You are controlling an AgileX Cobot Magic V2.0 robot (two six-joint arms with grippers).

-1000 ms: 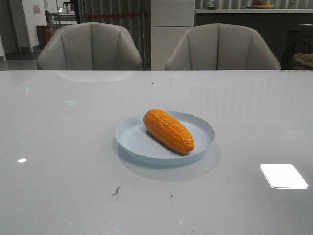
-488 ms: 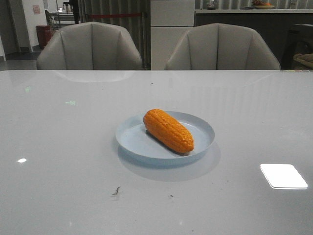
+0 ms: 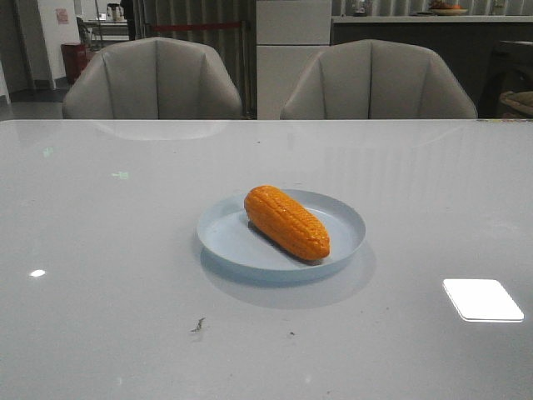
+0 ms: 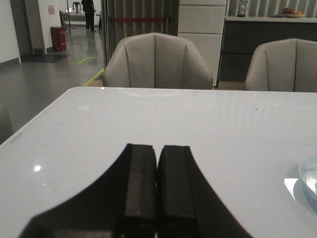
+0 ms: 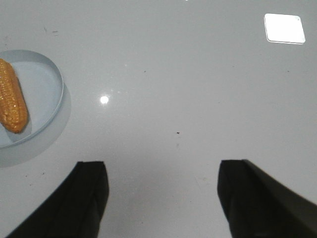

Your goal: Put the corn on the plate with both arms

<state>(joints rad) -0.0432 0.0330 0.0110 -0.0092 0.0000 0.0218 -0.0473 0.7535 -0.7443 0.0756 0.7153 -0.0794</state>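
Note:
The orange corn (image 3: pixel 286 222) lies on its side across the pale blue plate (image 3: pixel 229 243) in the middle of the table. In the right wrist view the corn (image 5: pixel 11 104) and the plate (image 5: pixel 47 91) show at the edge, well apart from my right gripper (image 5: pixel 163 171), which is open and empty above the bare table. My left gripper (image 4: pixel 158 153) is shut and empty, its fingers pressed together over the table; only a sliver of the plate (image 4: pixel 309 181) shows there. Neither arm shows in the front view.
Two grey chairs (image 3: pixel 154 79) (image 3: pixel 379 81) stand behind the table's far edge. A bright light reflection (image 3: pixel 483 300) lies on the glossy table (image 3: pixel 100 250) at the right. Small dark specks (image 3: pixel 198 325) mark the near part.

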